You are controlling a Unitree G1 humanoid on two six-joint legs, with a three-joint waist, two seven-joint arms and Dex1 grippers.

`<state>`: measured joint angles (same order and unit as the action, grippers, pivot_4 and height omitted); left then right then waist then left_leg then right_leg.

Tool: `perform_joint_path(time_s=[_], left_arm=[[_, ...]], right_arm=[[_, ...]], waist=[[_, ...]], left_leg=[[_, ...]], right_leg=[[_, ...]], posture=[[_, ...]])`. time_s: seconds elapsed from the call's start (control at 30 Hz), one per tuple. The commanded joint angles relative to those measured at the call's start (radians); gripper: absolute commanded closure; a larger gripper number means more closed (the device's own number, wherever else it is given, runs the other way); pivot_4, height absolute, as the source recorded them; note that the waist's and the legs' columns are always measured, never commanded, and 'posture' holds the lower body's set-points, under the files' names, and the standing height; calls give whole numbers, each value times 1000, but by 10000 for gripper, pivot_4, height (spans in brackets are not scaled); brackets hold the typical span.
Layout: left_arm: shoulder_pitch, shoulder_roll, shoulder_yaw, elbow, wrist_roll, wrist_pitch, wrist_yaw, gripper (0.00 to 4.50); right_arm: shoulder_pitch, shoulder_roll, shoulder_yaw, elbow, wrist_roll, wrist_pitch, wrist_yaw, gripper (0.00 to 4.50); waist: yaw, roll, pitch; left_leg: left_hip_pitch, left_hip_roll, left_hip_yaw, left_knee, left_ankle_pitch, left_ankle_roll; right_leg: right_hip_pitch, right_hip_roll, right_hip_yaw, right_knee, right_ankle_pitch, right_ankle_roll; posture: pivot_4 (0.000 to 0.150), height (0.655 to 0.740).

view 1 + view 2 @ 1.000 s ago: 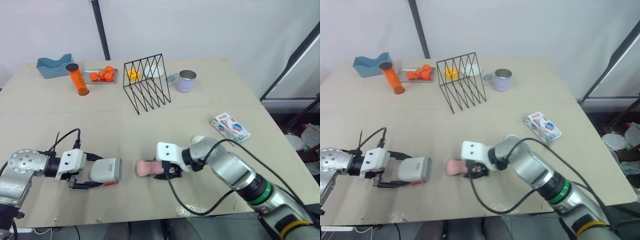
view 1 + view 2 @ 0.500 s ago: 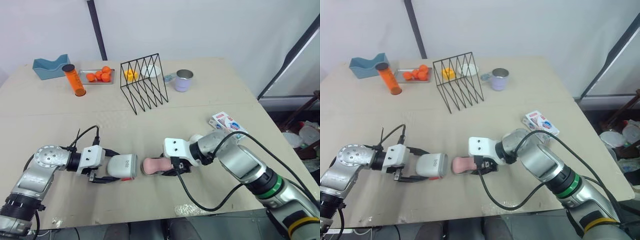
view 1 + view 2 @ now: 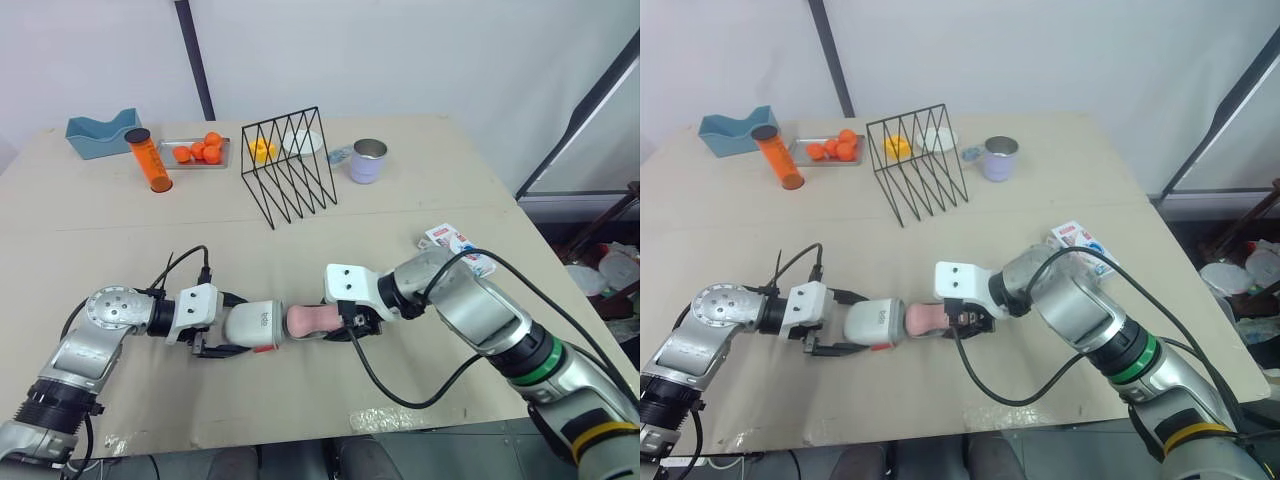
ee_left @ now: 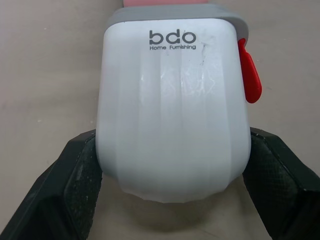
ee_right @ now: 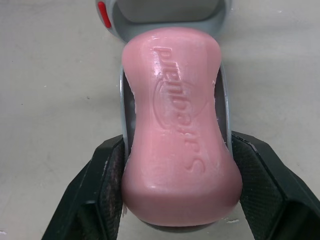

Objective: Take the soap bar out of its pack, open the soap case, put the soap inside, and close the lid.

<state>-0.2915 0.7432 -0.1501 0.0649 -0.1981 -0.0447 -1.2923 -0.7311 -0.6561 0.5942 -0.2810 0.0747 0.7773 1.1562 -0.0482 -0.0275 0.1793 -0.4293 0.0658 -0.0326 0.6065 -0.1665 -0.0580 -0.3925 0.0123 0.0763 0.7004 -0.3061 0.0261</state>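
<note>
Right wrist view: right gripper (image 5: 178,172) jaws closed on the grey tray holding the pink soap bar (image 5: 175,115) — its left end at the mouth of the soap case (image 4: 172,110) — case clamped between left gripper (image 4: 172,167) jaws.

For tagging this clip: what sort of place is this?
Probably a lab or test room: plain table against a bare white wall, with unrelated props like a wire rack and metal cup.

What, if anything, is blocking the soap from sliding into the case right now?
Nothing visible. The pink soap, lying in the tray clamped in the right gripper, has its front end right at the open grey mouth of the case, which the left gripper holds facing it.
</note>
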Motion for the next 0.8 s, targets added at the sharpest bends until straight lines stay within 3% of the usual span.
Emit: perform_joint_path(time_s=[0.03,0.8], left_arm=[[-13,-5,5,-32,-10,1,9,10339],[-27,-61,-43,-52,21,24,53,10339]], right_arm=[[-33,14,7,-34,1,9,9,19562],[-135,148,81,54,-33,89,-18,19562]], waist=[[0,0,0],[0,0,0]], left_leg=[[0,0,0,0,0,0],[0,0,-1,0,0,0]], right_leg=[[0,0,0,0,0,0],[0,0,-1,0,0,0]], posture=[[1500,7400],[1500,7400]])
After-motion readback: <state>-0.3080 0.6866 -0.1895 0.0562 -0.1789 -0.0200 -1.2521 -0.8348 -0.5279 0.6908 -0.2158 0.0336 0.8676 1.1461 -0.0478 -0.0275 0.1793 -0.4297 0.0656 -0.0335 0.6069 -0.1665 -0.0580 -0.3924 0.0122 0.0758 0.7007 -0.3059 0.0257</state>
